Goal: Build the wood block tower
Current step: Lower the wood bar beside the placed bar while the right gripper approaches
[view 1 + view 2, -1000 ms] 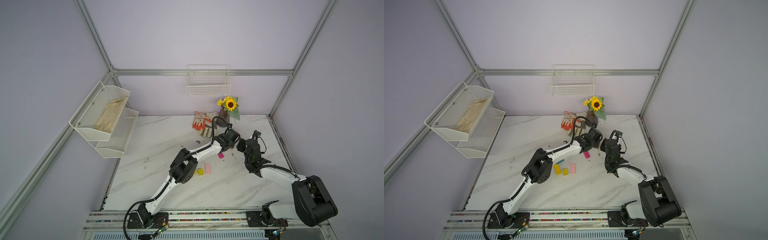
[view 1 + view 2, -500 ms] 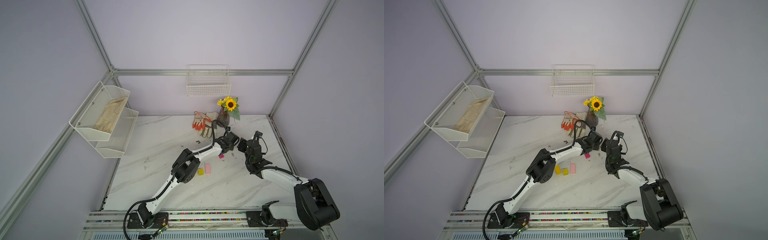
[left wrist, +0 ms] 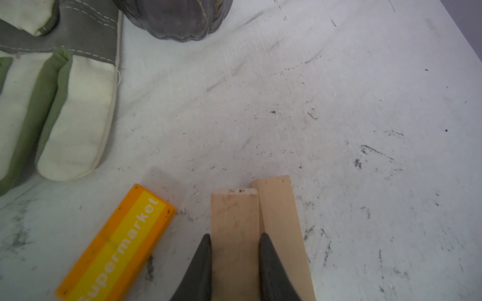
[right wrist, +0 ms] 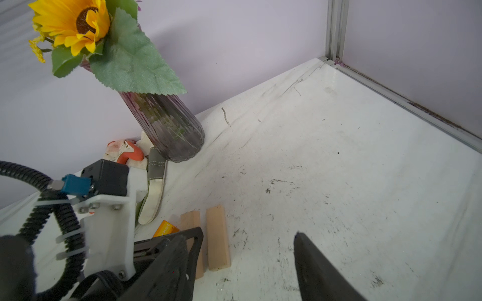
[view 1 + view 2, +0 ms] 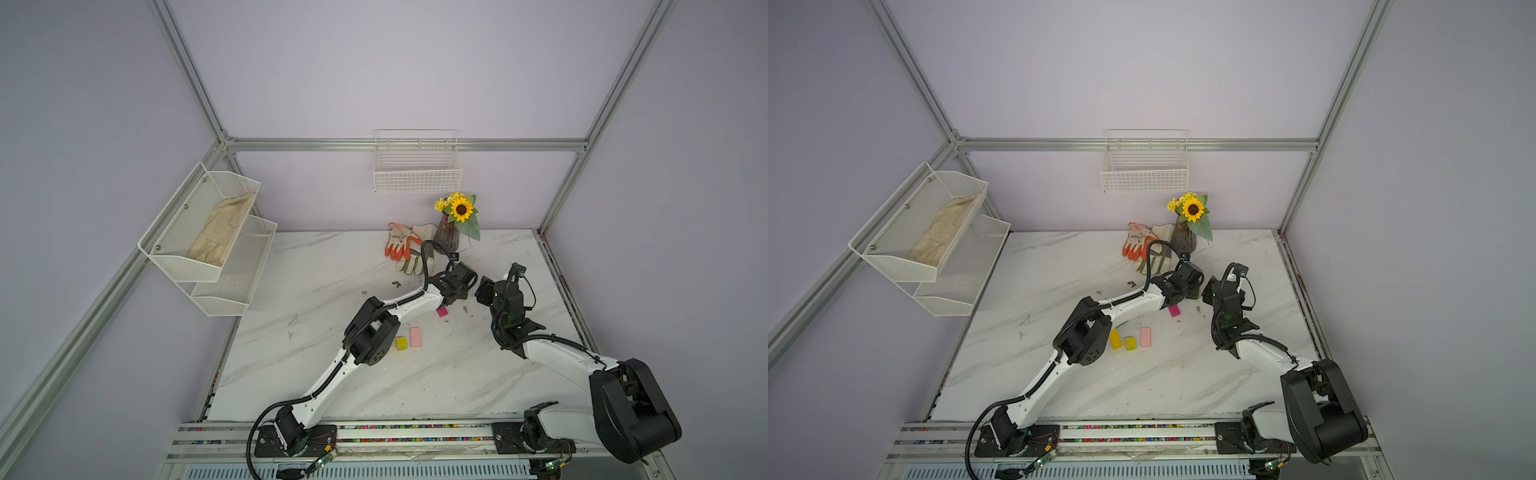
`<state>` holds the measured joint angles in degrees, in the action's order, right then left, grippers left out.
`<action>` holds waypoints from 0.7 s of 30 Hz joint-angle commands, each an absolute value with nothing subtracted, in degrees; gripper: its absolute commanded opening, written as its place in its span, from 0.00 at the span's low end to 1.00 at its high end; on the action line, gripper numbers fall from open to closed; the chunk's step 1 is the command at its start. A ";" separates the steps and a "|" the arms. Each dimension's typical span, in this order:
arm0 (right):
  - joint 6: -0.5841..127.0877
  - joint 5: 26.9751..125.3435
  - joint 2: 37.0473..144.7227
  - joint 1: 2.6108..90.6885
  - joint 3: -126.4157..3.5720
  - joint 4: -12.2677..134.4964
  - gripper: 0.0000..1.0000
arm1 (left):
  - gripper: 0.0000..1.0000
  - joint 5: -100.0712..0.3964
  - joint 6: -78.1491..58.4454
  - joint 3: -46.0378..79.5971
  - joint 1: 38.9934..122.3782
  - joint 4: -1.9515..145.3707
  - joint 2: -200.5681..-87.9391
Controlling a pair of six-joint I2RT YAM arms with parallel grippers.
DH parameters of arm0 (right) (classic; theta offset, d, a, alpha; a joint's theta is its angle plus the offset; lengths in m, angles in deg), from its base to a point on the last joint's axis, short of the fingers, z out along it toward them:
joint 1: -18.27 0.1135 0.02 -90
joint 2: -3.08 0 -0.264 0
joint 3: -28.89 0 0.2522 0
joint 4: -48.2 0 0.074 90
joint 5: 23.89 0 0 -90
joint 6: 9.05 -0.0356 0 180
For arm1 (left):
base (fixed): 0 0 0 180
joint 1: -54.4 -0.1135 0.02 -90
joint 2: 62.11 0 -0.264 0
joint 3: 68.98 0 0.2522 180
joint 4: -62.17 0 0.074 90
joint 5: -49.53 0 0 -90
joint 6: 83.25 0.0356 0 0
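The left gripper [image 3: 235, 234] was clamped on a tan bar [image 3: 234, 213], its dark fingers [image 3: 200, 265] pressed against the bar's two long sides. The bar's near end and the roots of the fingers ran off the edge of the left wrist view. Whether the bar rested on the marble table [image 3: 339, 130] or hung just above it could not be told. A second tan bar [image 3: 280, 208] lay right alongside, one long edge overlapped by the held bar in that view. An orange block [image 3: 117, 245] with a yellow "Supermarket" strip lay near on the other side, cut off at the frame edge. The right gripper [image 4: 247, 232] stood close by with its jaws parted and nothing between them; in the right wrist view one of its fingers hid part of the held bar. In both top views the two wrists largely hid these three pieces. Nearer the arm bases, a magenta block [image 5: 442, 311], a pink bar [image 5: 415, 336] and a yellow cube [image 5: 401, 343] lay singly on the table. A yellow bar [image 5: 1115, 338] showed beside the left arm in a top view. A green-and-cream glove [image 3: 65, 117] and a dark vase [image 4: 172, 130] sat beyond, only the vase's base showing in the left wrist view.
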<state>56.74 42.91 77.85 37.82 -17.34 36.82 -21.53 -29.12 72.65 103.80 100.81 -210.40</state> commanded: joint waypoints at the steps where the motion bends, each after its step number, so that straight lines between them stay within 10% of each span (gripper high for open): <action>1: 55.99 41.85 76.79 37.87 -16.65 35.06 0.67 | 0.11 -22.43 -30.31 78.81 103.47 99.04 -211.17; 21: 55.08 41.06 76.98 37.37 -16.60 35.13 0.66 | 0.42 -24.05 -29.96 78.39 102.89 99.38 -208.68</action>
<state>56.35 42.77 77.85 37.77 -17.21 36.84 -23.25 -29.71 72.65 103.45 100.81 -210.40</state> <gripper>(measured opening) 0.665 0.418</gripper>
